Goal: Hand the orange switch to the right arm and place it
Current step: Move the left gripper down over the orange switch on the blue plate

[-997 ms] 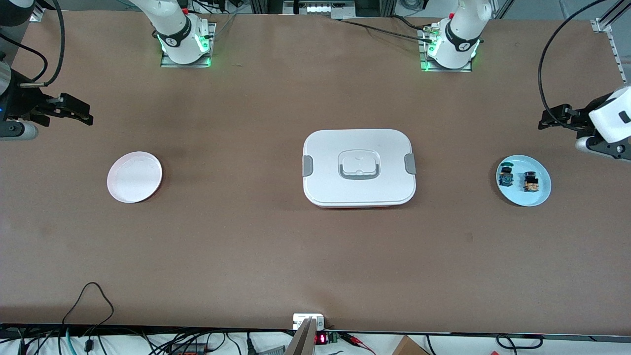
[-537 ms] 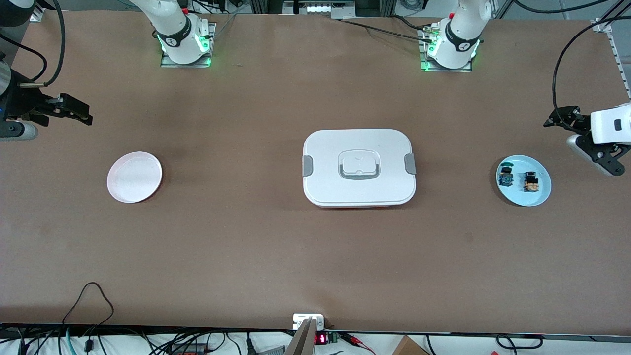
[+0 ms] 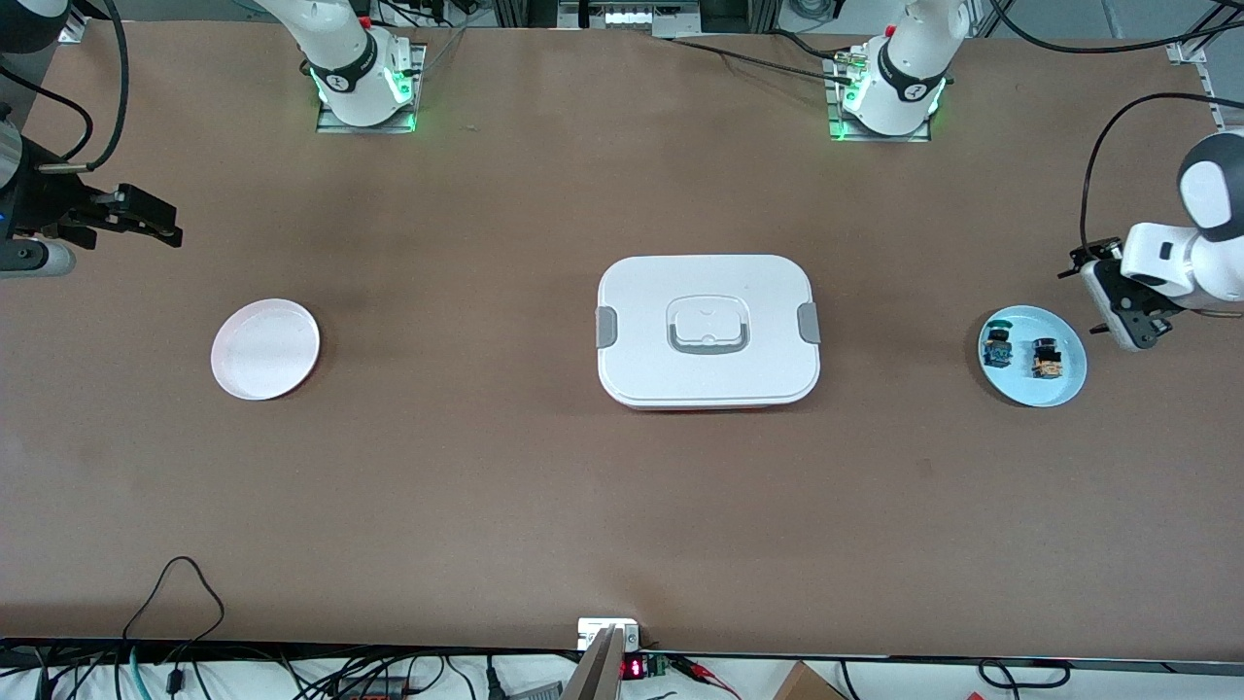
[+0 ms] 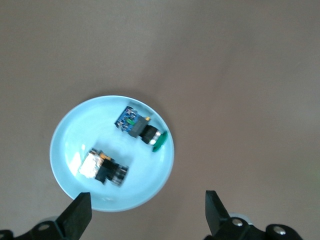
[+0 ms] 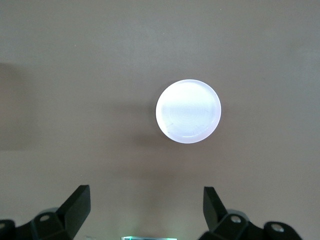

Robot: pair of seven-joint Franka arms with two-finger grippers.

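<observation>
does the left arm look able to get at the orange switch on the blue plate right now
Probably yes. The left gripper hangs open above the blue plate, and the orange switch lies uncovered there, apart from the blue switch, with nothing over it.

Left gripper (image 3: 1118, 309) swings in from the table's edge, turns downward, draws close beside the blue plate (image 3: 1064, 389), fingers spread
</observation>
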